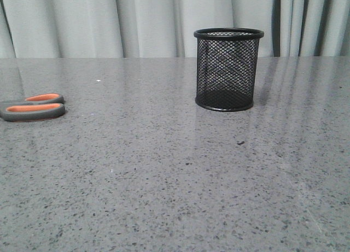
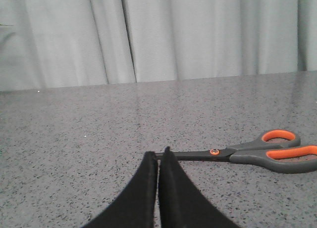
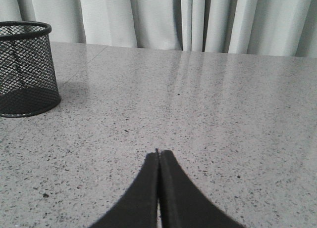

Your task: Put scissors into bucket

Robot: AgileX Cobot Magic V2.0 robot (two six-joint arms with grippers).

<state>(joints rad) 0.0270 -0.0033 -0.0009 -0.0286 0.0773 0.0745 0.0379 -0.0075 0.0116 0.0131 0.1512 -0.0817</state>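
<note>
Front view: camera set low, looking forward across the speckled grey table (image 1: 175,197) to the curtain (image 1: 147,22). Left wrist view: camera close above the tabletop, looking out past the left gripper (image 2: 159,156); it shares the scissors (image 2: 257,154) with the front view. Right wrist view: likewise low, behind the right gripper (image 3: 158,156); it shares the bucket (image 3: 25,69) with the front view.
</note>
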